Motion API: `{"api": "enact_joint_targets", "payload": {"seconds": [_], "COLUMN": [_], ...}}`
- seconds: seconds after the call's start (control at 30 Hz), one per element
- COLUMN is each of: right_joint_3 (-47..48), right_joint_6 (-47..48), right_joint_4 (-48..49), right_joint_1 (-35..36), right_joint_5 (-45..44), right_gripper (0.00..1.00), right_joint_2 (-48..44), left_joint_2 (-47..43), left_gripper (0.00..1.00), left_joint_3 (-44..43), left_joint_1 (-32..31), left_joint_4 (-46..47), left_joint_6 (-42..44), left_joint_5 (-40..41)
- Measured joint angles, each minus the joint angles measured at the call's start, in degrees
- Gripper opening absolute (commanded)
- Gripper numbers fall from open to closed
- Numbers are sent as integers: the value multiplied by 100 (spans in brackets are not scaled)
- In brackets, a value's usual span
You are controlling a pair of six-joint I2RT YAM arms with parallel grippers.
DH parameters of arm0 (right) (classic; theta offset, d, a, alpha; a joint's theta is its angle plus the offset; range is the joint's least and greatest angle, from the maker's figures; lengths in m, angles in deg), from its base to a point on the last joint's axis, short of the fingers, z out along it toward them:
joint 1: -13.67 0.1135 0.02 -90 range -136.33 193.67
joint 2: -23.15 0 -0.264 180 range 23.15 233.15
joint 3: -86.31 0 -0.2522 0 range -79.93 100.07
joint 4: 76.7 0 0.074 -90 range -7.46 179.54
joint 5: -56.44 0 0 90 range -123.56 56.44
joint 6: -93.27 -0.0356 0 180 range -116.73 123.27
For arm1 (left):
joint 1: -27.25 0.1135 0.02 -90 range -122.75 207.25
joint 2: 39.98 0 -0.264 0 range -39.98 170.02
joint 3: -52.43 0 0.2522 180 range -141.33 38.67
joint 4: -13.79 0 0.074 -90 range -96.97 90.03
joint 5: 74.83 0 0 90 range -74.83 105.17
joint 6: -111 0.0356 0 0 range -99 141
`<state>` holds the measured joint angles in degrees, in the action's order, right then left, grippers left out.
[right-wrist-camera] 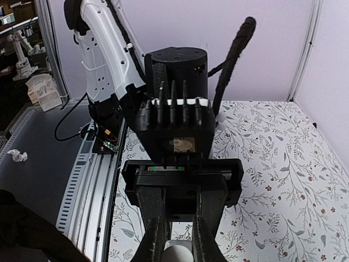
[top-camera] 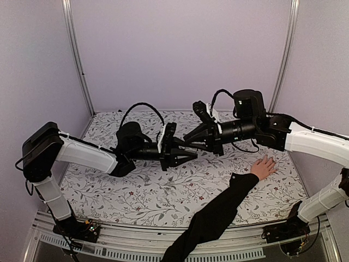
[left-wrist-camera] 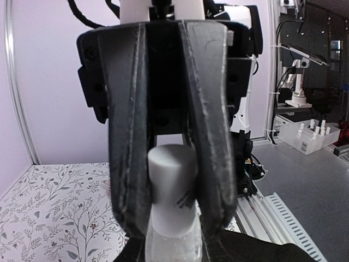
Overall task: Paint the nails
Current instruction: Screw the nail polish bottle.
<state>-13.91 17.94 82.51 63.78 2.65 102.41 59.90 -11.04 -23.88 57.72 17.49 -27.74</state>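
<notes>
Seeing both claws meet tip to tip in the air over the middle of the floral table. Got the left gripper pressed together on the body of a small pale translucent bottle, held up off the table. Got the right gripper pinching in from the opposite side onto the bottle's white cap, with both dark fingers hugging its sides and hardly any gap left. Looks properly clamped rather than just hovering.

Same story from the right wrist view: fingers squeezed around the rounded pale top, with the left claw's ribbed black body straight ahead.

As for the actual target: human hand lying flat with fingers spread, near the right edge of the table, well apart from both claws. Black sleeve running up to it from the near edge. Nails way too tiny to make out from the top view.
</notes>
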Motion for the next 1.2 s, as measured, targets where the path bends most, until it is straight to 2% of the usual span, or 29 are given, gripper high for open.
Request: {"api": "enact_joint_targets", "payload": {"seconds": [0.07,0.3,0.9,1.2], "right_joint_3": [28,232,219,219], "right_joint_6": [-22,-120,-1416,-1884], "right_joint_4": [-35,-83,1021,1259], "right_joint_1": [-4,-42,-33,94], "right_joint_5": [-13,-256,-1963,-2791], "right_gripper": [0,0,0,0], "right_joint_2": [13,197,656,798], "left_joint_2": [0,-24,-109,-74], "left_gripper": [0,0,0,0], "left_joint_3": [0,0,-11,-155], "left_joint_1": [0,33,31,-11], "left_joint_4": [13,-39,-361,-656], "left_joint_6": [-28,-37,74,168], "left_joint_5": [15,341,2531,3165]}}
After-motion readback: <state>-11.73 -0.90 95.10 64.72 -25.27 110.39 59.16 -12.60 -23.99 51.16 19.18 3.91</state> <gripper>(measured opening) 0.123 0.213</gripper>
